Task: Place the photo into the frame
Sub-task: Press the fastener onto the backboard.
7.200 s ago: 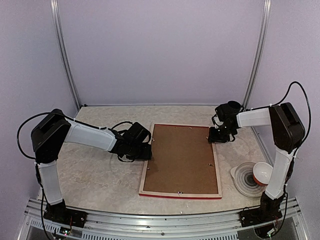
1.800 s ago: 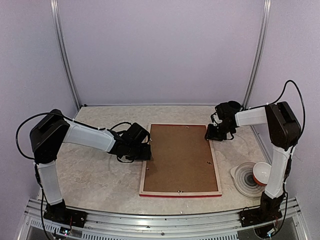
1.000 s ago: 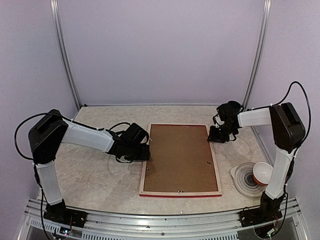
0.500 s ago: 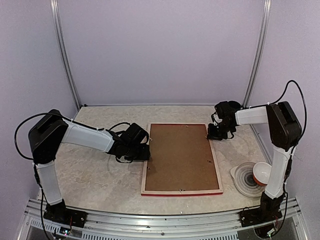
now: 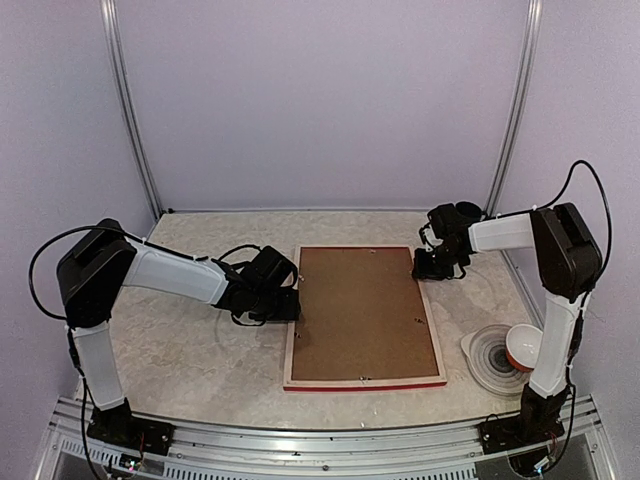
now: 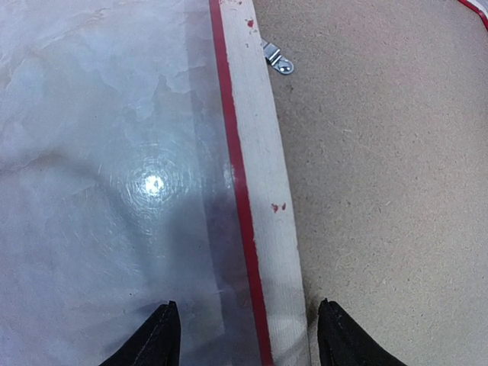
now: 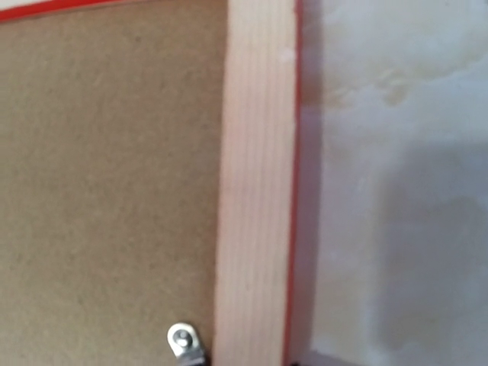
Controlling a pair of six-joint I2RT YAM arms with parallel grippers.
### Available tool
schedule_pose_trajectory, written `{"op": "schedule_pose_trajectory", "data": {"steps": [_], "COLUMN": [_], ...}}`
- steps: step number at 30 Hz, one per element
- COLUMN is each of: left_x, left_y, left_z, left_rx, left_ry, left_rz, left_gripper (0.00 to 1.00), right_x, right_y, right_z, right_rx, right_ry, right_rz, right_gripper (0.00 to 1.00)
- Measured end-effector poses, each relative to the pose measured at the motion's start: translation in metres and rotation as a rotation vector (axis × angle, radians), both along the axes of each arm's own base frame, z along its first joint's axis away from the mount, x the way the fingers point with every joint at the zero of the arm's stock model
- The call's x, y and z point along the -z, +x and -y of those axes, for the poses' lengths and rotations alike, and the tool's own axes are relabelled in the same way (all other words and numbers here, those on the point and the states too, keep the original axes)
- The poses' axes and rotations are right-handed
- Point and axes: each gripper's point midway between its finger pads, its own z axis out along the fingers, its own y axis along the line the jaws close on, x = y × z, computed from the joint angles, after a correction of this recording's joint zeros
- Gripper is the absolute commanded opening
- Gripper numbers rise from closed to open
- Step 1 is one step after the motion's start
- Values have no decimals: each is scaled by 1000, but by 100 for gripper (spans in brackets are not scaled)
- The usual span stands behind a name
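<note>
The frame (image 5: 291, 350) is lying face down near the middle of the marbled, glossy counter (image 5: 200, 350). Its pale bare-wood back is showing, with a thin red line running along the outer edges. A flat rectangle of brown, fibrous backing board (image 5: 365, 315) is filling its opening. A small metal clip (image 6: 278, 59) is resting on the board just inside the left rail, and another (image 7: 185, 341) is sitting against the right rail.

The left claw (image 6: 248, 339) is reaching in low at the frame's left side. It is standing released, with its two black fingers (image 6: 156, 339) spread apart and the wooden rail passing between them. One tip is hovering over the counter and the other over the board (a few red paint specks are dotting the rail here).

The right claw (image 5: 425, 268) is pressing in close at the frame's far right corner. Its wrist camera is showing grained wood, red edge, board, a metal clip and the counter, and the claw is partly open.

At the near right of the counter, apart from the frame, a pale round dish (image 5: 488, 365) with concentric rings is sitting. A red bowl (image 5: 524, 347) with a white inside is tilting in it, partly behind the right arm's upright link. Plain lilac walls (image 5: 320, 100) are enclosing the counter.
</note>
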Motion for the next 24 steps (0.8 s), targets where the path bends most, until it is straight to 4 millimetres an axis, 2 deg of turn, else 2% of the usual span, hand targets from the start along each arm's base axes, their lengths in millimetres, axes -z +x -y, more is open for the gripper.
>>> {"op": "schedule_pose_trajectory", "data": {"steps": [11,14,17,21,24], "left_x": [0,0,0,0,0], "left_y": [0,0,0,0,0], "left_z": [0,0,0,0,0], "left_rx": [0,0,1,2,3], "left_ry": [0,0,0,-1,0], "left_rz": [0,0,0,-2,-1], "left_gripper": [61,61,61,61,61], "right_x": [0,0,-1,-1,-1], "right_y": [2,2,5,8,9], "right_z": [-3,-3,-3,-1,0], "right_rx": [-22,-24,-4,7,12], "right_ry": [0,-4,-4,-22,-29], "right_rz": [26,28,35,51,57], "right_gripper": [24,15,11,12,18]}}
